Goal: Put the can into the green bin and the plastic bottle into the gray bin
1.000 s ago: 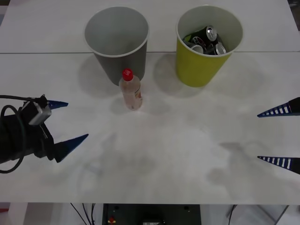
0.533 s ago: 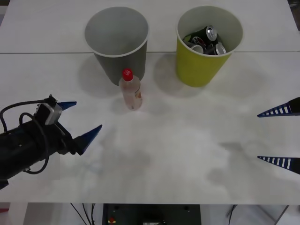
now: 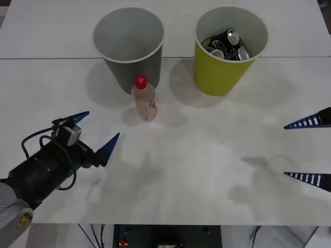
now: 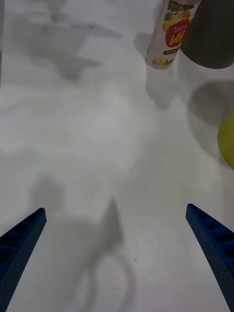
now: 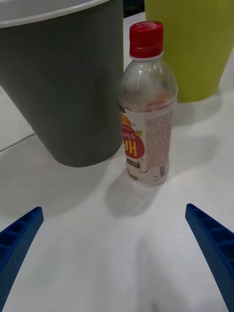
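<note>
The plastic bottle (image 3: pixel 145 99) stands upright on the white table, just in front of the gray bin (image 3: pixel 129 47); its red cap and label also show in the left wrist view (image 5: pixel 147 105). The green bin (image 3: pixel 229 49) stands to the right of the gray bin (image 5: pixel 63 83) and holds several cans (image 3: pixel 227 44). My left gripper (image 3: pixel 95 132) is open, low over the table, pointing at the bottle from the front left with a gap between them. My right gripper (image 3: pixel 309 151) hangs open at the right edge, far from both bins.
The white table (image 3: pixel 207 155) has free room across its middle and front. A seam (image 3: pixel 51 58) runs across the tabletop behind the bins. The bottle (image 4: pixel 171 33) and gray bin (image 4: pixel 212 34) show far off in the right wrist view.
My left gripper has moved forward and to the right, closing in on the bottle, still open. The right arm, the bottle and both bins have not moved.
</note>
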Robot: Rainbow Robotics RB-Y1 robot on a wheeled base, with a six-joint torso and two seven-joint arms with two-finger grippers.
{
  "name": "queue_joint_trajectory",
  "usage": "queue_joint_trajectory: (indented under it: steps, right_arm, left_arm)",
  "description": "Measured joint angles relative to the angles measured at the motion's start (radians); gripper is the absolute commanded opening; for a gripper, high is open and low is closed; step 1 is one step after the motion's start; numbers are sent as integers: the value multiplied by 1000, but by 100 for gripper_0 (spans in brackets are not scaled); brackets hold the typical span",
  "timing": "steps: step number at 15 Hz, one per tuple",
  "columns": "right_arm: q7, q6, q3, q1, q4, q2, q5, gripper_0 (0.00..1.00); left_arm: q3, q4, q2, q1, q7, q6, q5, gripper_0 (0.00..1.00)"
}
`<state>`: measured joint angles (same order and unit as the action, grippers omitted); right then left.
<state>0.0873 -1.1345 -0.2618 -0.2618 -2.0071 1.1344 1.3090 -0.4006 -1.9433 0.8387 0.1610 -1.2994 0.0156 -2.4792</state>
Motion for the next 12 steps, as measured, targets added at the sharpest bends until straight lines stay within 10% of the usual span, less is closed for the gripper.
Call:
queue_joint_trajectory:
  steps: [12]
  right_arm:
    - [0,0,0,0,0,0,0,100]
  left_arm:
    - [-90,347,-363,-75,86,348,-46,100]
